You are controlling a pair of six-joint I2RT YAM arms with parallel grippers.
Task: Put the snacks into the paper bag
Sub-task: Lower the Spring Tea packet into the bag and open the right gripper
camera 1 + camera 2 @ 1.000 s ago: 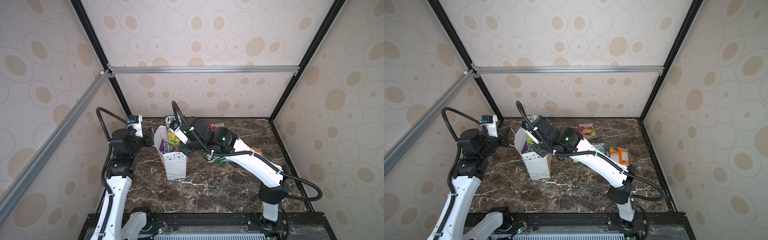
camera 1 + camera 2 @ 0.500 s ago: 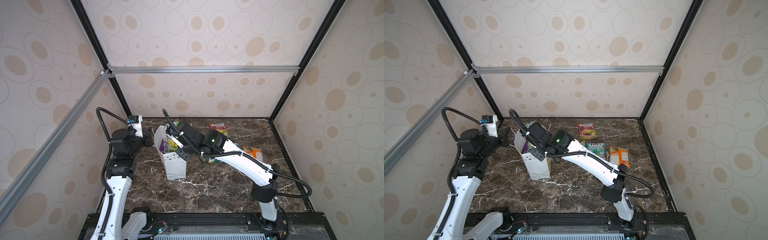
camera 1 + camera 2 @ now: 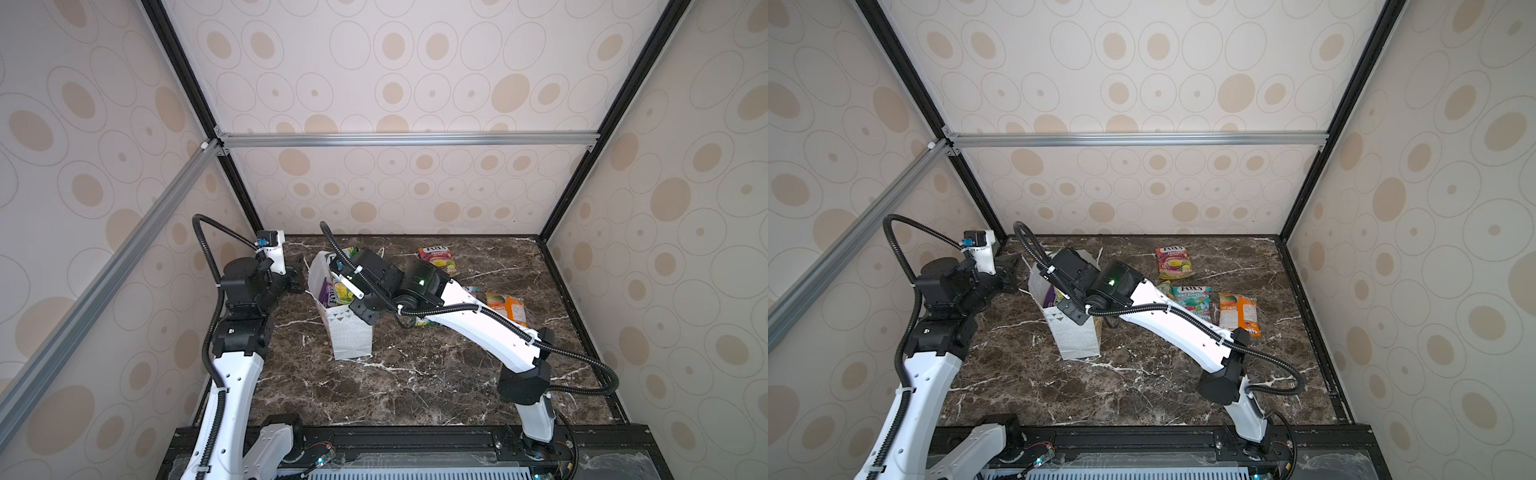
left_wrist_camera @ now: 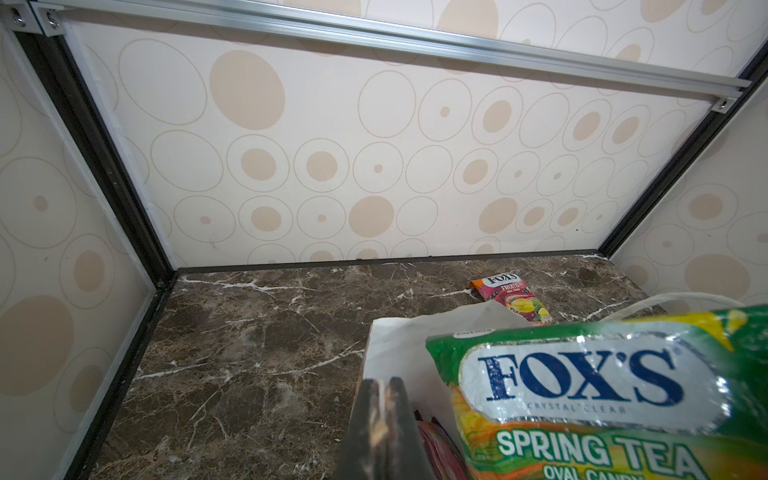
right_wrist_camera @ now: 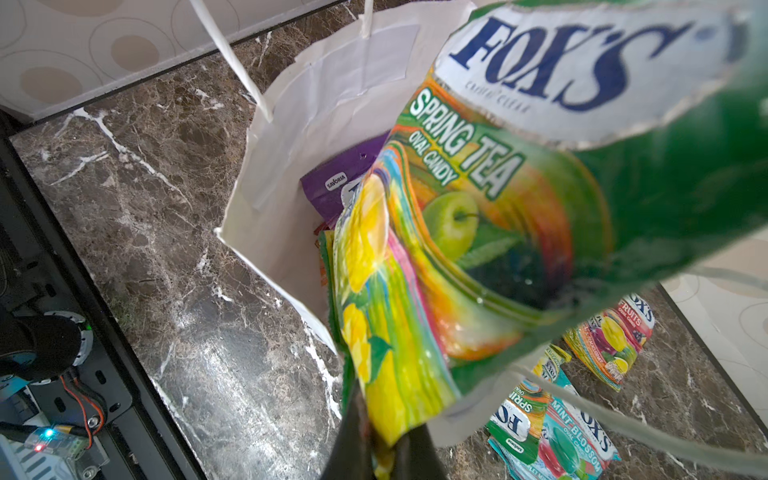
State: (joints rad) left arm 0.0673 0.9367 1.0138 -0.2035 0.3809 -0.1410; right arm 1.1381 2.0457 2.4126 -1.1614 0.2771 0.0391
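This is the dropping-in step. The right gripper (image 5: 384,446) has its fingers squeezed nearly flat on one edge of a green Spring Tea pouch (image 5: 478,232). The pouch hangs at the open mouth of the paper bag (image 3: 351,336), and I judge it to be partly past the rim, though the arm hides the exact depth in both top views. The bag stands upright on the marble table (image 3: 415,374), towards the back left. A purple pouch (image 5: 332,183) and at least one more are already inside.

The left gripper (image 4: 383,419) is closed tight, with a pale sliver between its fingers that looks to me like the bag's cord handle on its own side. I take it to be holding the mouth open.

The next move calls for little: ease the pouch a touch lower, then part the right fingers so it slides down beside the purple one. The other white cord handle hangs close (an easy thing to snag), so the right gripper wants to lift straight out.

The job is about half done by my count. A Fruits pouch (image 3: 1173,262), a Mint Blossom pouch (image 3: 1192,299) and an orange pouch (image 3: 1237,311) lie flat on the table well to the right of the bag. Another pouch is tucked partly under the Mint Blossom one.
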